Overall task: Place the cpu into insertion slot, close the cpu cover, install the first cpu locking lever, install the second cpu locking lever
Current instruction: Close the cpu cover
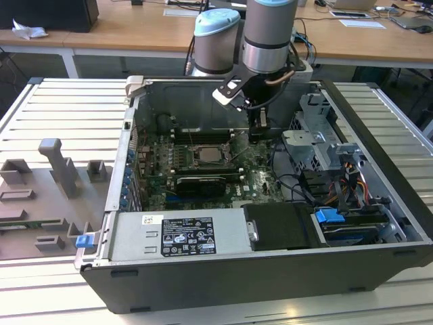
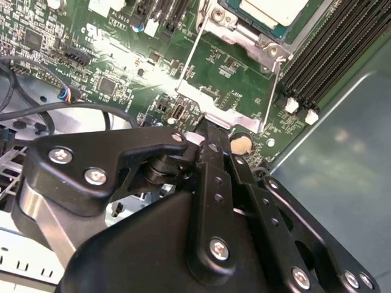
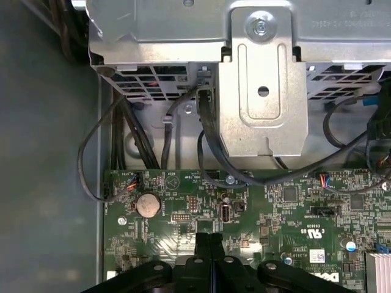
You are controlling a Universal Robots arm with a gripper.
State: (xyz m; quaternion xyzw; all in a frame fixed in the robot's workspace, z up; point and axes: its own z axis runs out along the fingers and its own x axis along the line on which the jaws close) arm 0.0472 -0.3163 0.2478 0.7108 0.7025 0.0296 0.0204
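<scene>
The cpu [image 1: 208,156] lies pale and silvery in the insertion slot [image 1: 195,162] on the green board inside the open computer case. In the second wrist view the cpu [image 2: 275,9] sits within the slot's metal rim [image 2: 269,50]. The cpu cover [image 2: 220,110] is swung open away from the slot, and green board shows through its cut-out. Thin wire levers [image 2: 189,58] run along its sides. My gripper [image 1: 257,135] hangs at the exterior view's right of the slot, fingers shut together [image 3: 208,239]. Its tips [image 2: 208,131] sit right at the cover's free edge.
Black memory slots [image 2: 330,55] flank the socket. A coin battery [image 3: 147,205] lies beside my fingertips. A metal drive cage [image 3: 263,91] with black cables [image 3: 122,159] stands just beyond. The power supply [image 1: 176,233] fills the case front. Grey fixtures [image 1: 57,169] sit outside the case.
</scene>
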